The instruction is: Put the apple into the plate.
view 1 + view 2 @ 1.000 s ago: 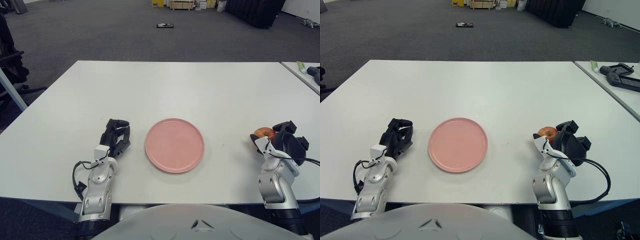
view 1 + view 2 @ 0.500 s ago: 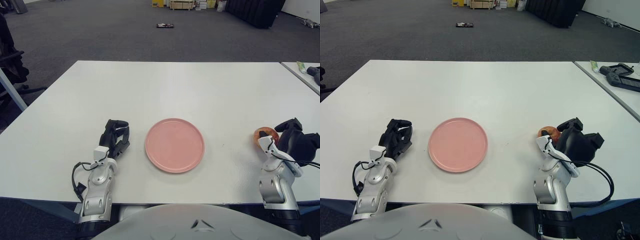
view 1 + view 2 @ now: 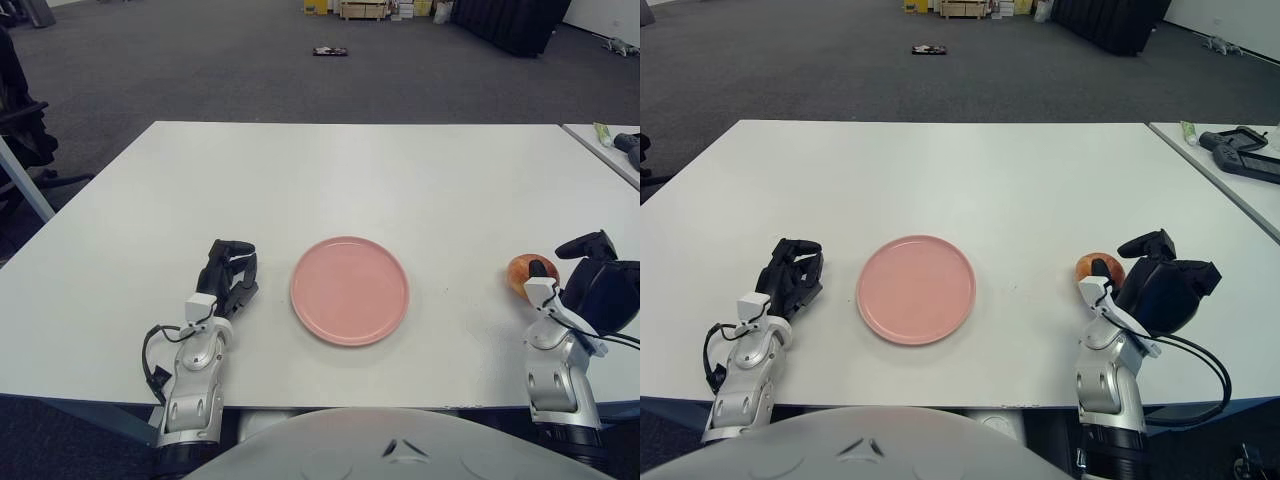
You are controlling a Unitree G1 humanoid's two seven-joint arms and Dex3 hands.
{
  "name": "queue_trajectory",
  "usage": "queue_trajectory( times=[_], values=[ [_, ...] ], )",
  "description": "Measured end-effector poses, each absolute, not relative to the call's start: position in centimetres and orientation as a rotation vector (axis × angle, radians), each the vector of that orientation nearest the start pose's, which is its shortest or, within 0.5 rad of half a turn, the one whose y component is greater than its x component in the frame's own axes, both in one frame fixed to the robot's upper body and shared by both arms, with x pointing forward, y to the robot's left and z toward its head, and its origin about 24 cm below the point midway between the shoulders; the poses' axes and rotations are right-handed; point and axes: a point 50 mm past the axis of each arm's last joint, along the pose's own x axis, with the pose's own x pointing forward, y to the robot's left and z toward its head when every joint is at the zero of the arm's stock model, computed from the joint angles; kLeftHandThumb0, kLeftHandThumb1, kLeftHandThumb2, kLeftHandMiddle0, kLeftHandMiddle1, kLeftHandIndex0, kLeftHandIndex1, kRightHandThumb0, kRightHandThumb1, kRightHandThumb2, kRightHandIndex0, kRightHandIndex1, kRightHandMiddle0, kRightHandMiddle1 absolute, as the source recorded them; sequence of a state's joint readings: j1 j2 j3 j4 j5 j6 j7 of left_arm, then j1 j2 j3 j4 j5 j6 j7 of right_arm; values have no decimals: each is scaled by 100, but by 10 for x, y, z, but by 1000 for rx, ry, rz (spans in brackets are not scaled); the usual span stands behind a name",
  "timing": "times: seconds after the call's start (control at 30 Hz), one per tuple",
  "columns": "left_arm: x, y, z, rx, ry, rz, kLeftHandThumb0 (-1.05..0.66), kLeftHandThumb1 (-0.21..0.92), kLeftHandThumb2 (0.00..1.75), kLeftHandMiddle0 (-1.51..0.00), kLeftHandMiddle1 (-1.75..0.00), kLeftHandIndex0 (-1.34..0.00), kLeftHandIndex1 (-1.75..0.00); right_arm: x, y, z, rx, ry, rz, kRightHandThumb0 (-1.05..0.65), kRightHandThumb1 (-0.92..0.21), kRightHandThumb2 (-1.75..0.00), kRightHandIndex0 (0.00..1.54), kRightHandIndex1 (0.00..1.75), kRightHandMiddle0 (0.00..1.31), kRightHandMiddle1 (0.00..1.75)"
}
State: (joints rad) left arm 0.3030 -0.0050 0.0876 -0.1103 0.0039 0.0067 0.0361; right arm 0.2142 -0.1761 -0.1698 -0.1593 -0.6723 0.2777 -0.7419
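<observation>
Apple (image 3: 1099,268) sits on the bench (image 3: 970,180) at right of centre in the frame, just left of my right hand (image 3: 1162,285) and touching or nearly touching one fingertip on its lower-right side; I can't tell which. My right hand is mostly closed, holding nothing; the apple is clear of the palm, not enclosed. So the key relation: the apple lies to the hand's left and slightly toward the upper part of the frame, between the hand and the plate (image 3: 916,289). The apple is roughly round, so no long axis to align to; approach direction is all that matters. The plate is at lower centre of the frame, well apart from the apple, bare bench between them. My left hand (image 3: 231,272) shows at lower left, just beside the plate's left rim, fingers loosely curled, holding nothing. Right hand is plainly the nearer one. My read: close around the apple from its right side, then carry it left to the plate.
</observation>
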Motion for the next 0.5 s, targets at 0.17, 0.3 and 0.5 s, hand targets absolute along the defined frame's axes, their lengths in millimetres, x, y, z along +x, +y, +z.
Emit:
queue_trajectory(
  times=[0.17,0.3,0.5],
  values=[
    [186,191,3,23,188,211,-35,92,53,-50,-134,-20,-175,181,-266,55,-876,-84,-1001,0,8,-172,96,161,68,175],
    [185,191,3,20,188,217,-35,92,53,-50,-134,-20,-175,180,-266,55,-797,-198,-1017,0,9,-174,97,161,69,175],
    [185,192,3,21,188,221,-35,92,53,-49,-135,-20,-175,177,-269,51,-765,-275,-1029,0,8,-172,95,163,67,175]
  ],
)
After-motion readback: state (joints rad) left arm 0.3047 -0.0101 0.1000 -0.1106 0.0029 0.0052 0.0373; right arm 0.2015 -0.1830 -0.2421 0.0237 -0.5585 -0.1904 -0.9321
